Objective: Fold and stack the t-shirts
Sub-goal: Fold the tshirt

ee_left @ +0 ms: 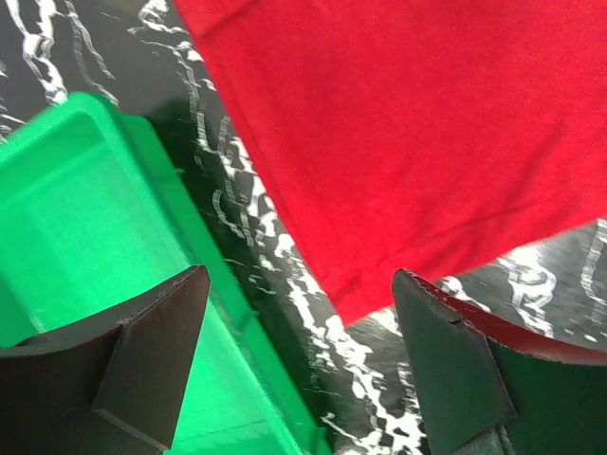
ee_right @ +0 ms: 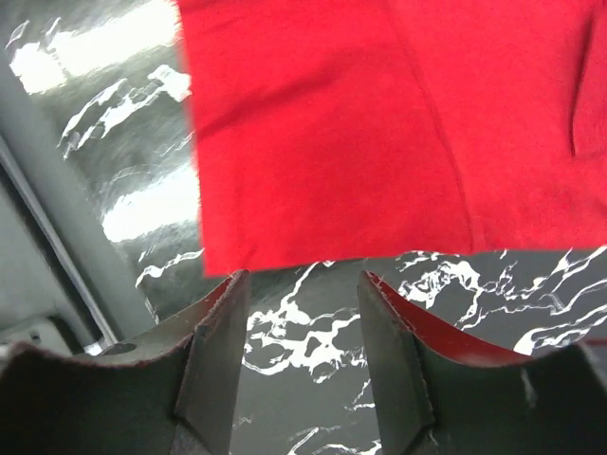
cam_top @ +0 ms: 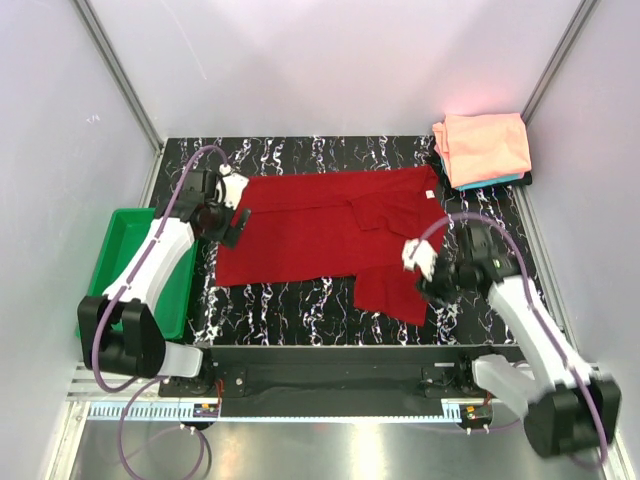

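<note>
Both pairs of jaws gape, holding nothing: the left gripper (ee_left: 299, 284) hangs between the green tray (cam_top: 118, 245) and the dark red t-shirt (cam_top: 310, 235), which is spread mid-table, and the right gripper (ee_right: 302, 284) hangs at its near sleeve. The salmon-pink t-shirt (cam_top: 483, 145) lies folded far right.

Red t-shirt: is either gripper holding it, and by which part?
Neither. The left gripper and right gripper are both open and empty, each poised at an edge of the dark red t-shirt.

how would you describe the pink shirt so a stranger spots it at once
Start at the black marbled table and go to its far right corner. The salmon-pink t-shirt lies there. Unlike the dark red t-shirt spread open mid-table, it is pale and folded into a compact rectangle.
</note>
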Action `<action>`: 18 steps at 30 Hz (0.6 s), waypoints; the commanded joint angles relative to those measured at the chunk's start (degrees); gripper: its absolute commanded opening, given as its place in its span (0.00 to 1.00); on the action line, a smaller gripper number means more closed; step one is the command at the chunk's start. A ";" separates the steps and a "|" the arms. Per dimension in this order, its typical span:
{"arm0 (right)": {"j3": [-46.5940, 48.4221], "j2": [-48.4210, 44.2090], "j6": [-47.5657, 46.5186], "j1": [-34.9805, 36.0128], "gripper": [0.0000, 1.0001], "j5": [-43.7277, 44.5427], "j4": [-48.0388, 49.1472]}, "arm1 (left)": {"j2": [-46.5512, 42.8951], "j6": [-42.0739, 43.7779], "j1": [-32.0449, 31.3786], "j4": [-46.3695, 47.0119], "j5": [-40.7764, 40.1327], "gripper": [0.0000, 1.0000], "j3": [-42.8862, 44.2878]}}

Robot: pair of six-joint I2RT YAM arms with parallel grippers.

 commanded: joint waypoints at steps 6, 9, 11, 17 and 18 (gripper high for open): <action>-11.47 -19.13 -23.84 2.63 0.55 -3.67 -13.10 | -0.85 -2.13 0.10 -0.86 8.54 0.82 -2.02; -12.45 -20.20 -26.21 2.63 0.55 -3.94 -13.46 | 0.91 -1.07 0.10 -2.53 8.37 0.79 -1.67; -12.97 -18.53 -28.85 2.63 0.55 -4.12 -13.37 | 2.23 -1.07 0.19 -3.24 7.14 0.75 -1.84; -14.38 -11.51 -31.14 2.63 0.54 -3.94 -6.79 | 3.11 -1.86 0.28 -2.45 5.64 0.71 -3.07; -14.30 -10.45 -31.32 2.63 0.54 -4.29 -6.08 | 3.11 -1.86 0.28 -2.27 5.20 0.71 -3.16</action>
